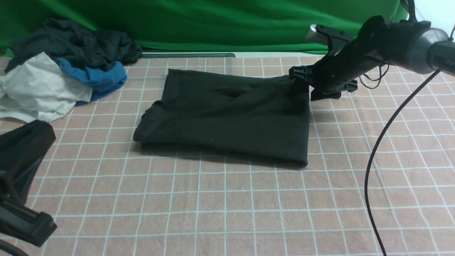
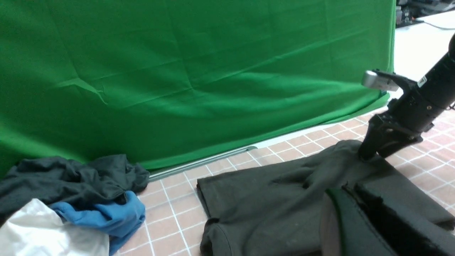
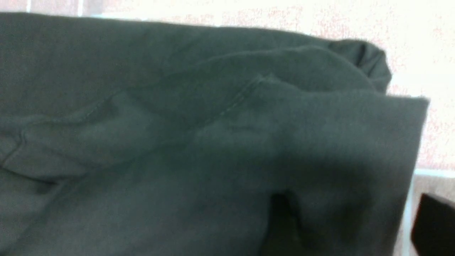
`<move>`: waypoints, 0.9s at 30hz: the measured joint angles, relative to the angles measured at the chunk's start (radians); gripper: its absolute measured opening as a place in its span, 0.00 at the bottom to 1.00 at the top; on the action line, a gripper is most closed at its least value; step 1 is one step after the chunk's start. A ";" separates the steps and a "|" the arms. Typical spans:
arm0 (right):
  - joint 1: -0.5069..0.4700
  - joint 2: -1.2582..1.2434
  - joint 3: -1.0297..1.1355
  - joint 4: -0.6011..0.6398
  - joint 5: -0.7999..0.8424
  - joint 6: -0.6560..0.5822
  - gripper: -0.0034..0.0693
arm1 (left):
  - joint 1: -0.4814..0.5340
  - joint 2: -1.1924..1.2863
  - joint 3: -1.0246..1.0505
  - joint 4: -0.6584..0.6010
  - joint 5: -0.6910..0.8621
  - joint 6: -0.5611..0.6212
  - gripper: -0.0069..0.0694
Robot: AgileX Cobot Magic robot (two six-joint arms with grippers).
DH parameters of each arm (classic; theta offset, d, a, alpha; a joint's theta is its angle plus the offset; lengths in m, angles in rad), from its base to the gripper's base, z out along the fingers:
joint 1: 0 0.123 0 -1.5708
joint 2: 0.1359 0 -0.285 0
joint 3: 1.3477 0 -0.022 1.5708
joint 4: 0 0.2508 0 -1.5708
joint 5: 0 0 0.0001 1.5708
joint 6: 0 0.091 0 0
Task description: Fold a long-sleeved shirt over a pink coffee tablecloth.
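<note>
The long-sleeved shirt (image 1: pixel 231 113) lies folded into a black rectangle in the middle of the pink coffee tablecloth (image 1: pixel 227 206); no print or label shows. My right gripper (image 1: pixel 302 87) is down at the shirt's far right corner, touching the fabric. In the right wrist view the shirt (image 3: pixel 177 142) fills the frame. There the right gripper (image 3: pixel 355 227) is open: one finger is on the shirt, the other beyond its edge, over the tablecloth (image 3: pixel 440 135). My left gripper (image 1: pixel 25 153) hangs at the near left, away from the shirt. In its own view the left gripper (image 2: pixel 359 202) looks shut and empty.
A pile of a charcoal garment (image 1: pixel 78 42), a blue cloth (image 1: pixel 96 76) and a white cloth (image 1: pixel 39 89) sits at the far left. A green backdrop (image 1: pixel 213 21) closes the back edge. A black cable (image 1: pixel 376 149) hangs from the right arm over the near right.
</note>
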 joint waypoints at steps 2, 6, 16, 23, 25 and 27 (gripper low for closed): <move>0.000 0.006 -0.002 -0.001 -0.017 -0.029 0.71 | 0.000 0.000 0.001 0.014 0.001 0.001 0.11; 0.000 0.029 -0.005 -0.002 -0.031 -0.056 0.72 | 0.000 0.000 0.007 0.035 0.003 0.002 0.11; 0.020 0.048 -0.009 0.007 -0.092 -0.109 0.37 | 0.000 -0.002 0.011 0.040 0.007 0.002 0.11; 0.033 0.053 -0.066 0.009 -0.194 -0.214 0.16 | 0.000 -0.003 0.011 0.040 -0.012 0.002 0.11; 0.033 0.053 -0.081 0.010 -0.209 -0.237 0.18 | 0.000 -0.003 0.011 0.040 -0.021 0.001 0.11; 0.033 0.053 -0.099 0.007 -0.220 -0.252 0.26 | 0.000 -0.003 0.011 0.039 -0.031 0.001 0.11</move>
